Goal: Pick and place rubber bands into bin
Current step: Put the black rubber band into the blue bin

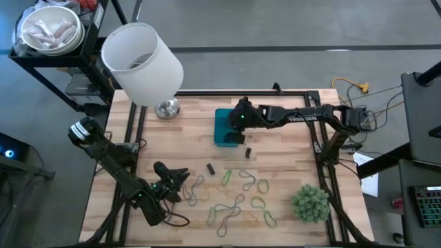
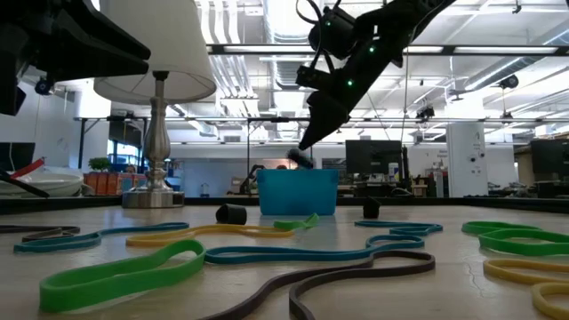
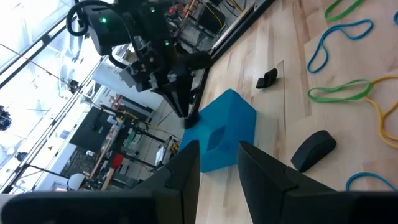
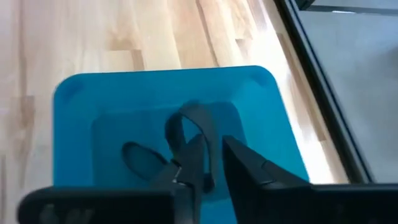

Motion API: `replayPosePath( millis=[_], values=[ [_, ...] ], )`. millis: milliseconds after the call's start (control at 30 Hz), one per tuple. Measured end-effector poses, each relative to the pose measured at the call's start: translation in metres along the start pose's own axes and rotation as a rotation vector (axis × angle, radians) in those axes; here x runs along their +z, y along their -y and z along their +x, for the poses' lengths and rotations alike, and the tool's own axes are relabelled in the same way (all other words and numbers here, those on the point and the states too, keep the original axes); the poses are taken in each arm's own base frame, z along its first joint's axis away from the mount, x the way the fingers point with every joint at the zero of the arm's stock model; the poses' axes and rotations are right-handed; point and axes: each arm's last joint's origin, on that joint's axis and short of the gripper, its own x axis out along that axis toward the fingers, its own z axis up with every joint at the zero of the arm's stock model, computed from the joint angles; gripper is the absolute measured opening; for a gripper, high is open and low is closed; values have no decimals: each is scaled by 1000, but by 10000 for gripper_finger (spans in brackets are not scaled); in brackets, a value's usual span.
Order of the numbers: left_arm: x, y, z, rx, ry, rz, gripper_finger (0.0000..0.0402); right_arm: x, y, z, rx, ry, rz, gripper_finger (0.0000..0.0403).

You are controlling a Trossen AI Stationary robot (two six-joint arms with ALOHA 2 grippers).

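We see the right gripper (image 4: pixel 202 171) over the blue bin (image 4: pixel 74 99) near the table's far edge, fingers pinched on a dark rubber band (image 4: pixel 193 124). The left gripper (image 1: pixel 180 176) waits, fingers parted and empty, near the front-left corner beside the loose rubber bands (image 1: pixel 238 203).

Even, bright light falls on the desk (image 1: pixel 289 148) from above; shadows under the lampshade (image 1: pixel 142 55) are soft and short. In the low view, ceiling strip lights (image 2: pixel 267 22) glare white, and the nearest bands (image 2: pixel 124 271) at the front edge are blurred. The bin (image 4: pixel 168 106) looks slightly soft.
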Motion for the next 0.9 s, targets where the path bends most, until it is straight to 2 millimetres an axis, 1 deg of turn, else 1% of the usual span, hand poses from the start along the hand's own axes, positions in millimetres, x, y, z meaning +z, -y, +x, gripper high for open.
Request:
replayPosePath(
  millis=[200, 333, 467, 633, 733, 900],
  values=[
    [0, 0, 0, -16, -2, -3, 91, 2, -1, -1, 4, 5, -9, 121],
    [-1, 6, 2, -213, -29, -3, 91, 4, -12, -5, 26, 10, -68, 140],
    [-2, 7, 11, -333, -74, -16, 91, 7, -34, -13, 70, 33, -163, 146],
    [-4, 7, 25, -486, -136, -54, 91, 8, -68, -30, 136, 39, -262, 138],
    [-6, 9, 34, -496, -164, -66, 91, 5, -88, -44, 181, 24, -291, 131],
    [-10, 15, 54, -464, -194, -18, 91, 1, -115, -66, 240, 14, -271, 119]
  ],
)
